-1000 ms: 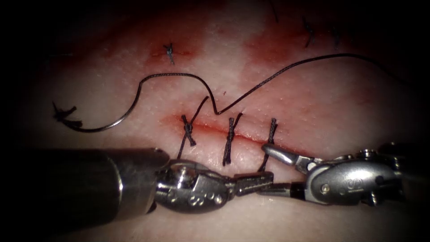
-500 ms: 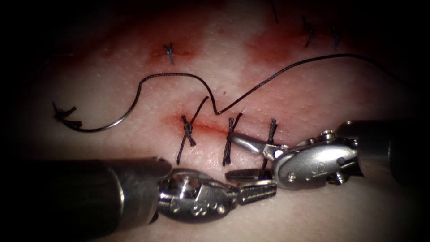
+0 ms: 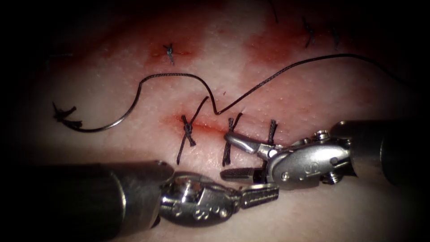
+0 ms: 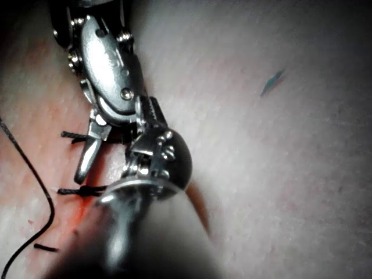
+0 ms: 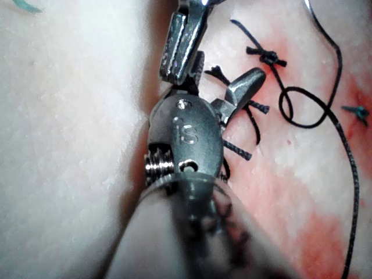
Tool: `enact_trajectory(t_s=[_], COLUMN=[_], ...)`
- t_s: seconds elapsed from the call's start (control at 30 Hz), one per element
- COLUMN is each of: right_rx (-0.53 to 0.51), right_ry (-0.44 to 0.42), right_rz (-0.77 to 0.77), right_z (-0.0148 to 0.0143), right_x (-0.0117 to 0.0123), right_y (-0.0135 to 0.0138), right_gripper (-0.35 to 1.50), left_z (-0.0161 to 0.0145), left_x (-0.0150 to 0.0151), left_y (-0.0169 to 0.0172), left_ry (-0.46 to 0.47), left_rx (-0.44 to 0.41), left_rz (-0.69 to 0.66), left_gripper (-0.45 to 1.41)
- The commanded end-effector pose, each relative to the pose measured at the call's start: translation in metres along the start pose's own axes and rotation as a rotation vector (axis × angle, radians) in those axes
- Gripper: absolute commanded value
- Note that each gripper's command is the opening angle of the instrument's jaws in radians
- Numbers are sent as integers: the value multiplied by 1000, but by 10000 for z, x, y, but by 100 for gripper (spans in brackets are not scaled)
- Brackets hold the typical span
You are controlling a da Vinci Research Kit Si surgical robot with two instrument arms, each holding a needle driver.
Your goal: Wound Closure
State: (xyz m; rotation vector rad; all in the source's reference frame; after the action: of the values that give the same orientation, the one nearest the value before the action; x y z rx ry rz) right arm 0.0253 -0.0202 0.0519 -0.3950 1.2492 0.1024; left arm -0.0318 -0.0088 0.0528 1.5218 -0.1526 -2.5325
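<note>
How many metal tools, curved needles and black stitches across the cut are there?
Silver metal tools: 2 (left shut, empty; right open, empty)
Curved steel needle: 1, lying loose on the tissue, left of the cut
Knotted black stitches across the cut: 3
Total: 6

— What lies round the lit patch?
— Darkness on every side; light falls brightest at the centre, fading outward.
— Any walls, floor or furniture?
— Cannot tell; the edges are black.

Clearance near the cut

My right tool (image 3: 233,154), jaws spread, crowds the middle stitch (image 3: 229,145); left tool (image 3: 262,196) blocks below. Bare tissue (image 3: 313,98) above carries loose thread (image 3: 277,76).
</note>
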Motion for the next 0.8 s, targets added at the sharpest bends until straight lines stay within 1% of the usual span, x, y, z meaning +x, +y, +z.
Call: enact_trajectory(t_s=[0.03, 0.07, 0.1, 0.2, 0.37, 0.4, 0.43, 0.47, 0.53, 0.57, 0.63, 0.67, 0.73, 0.77, 0.8], right_rx=[0, 5, 14, 8, 26, 30, 4, -1, -10, -16, -24, -34, -44, -48, -52], right_ry=[5, 3, 5, -6, -21, -22, -11, -11, -22, -36, -51, -70, -88, -95, -101], right_rz=[-3, -5, -18, -73, -77, -81, -53, -38, -23, -12, -5, 1, 5, 18, 30], right_z=[7, 7, 6, 6, 6, 4, -4, -9, -23, -38, -52, -68, -82, -86, -91], right_x=[-3, -3, -3, 0, 1, 2, 5, 7, 14, 22, 27, 32, 34, 34, 33], right_y=[-9, -11, -12, -16, -15, -14, -11, -9, -3, 5, 10, 14, 18, 19, 20], right_gripper=[47, -6, -35, -35, -35, -3, 98, 121, 131, 138, 140, 141, 141, 141, 141], left_z=[8, 8, 8, 8, 3, -2, -13, -20, -42, -65, -86, -110, -132, -140, -147], left_x=[-2, -2, -3, -2, -1, -1, -2, -3, -7, -14, -20, -29, -39, -44, -49], left_y=[4, 4, 4, 5, 9, 11, 15, 17, 24, 32, 40, 50, 58, 61, 63], left_ry=[1, 1, -1, -1, 2, 5, 10, 3, -8, -19, -20, -28, -34, -37, -39], left_rx=[-1, -1, -3, -3, -6, -9, -15, -12, -8, -5, -10, -10, -11, -12, -12], left_rz=[0, 0, 0, 0, 3, 5, 9, 11, 18, 1, -22, -58, -97, -126, -160], left_gripper=[-45, -45, -45, -45, -45, -45, -45, -45, -45, -45, -45, -45, -45, -27, -16])
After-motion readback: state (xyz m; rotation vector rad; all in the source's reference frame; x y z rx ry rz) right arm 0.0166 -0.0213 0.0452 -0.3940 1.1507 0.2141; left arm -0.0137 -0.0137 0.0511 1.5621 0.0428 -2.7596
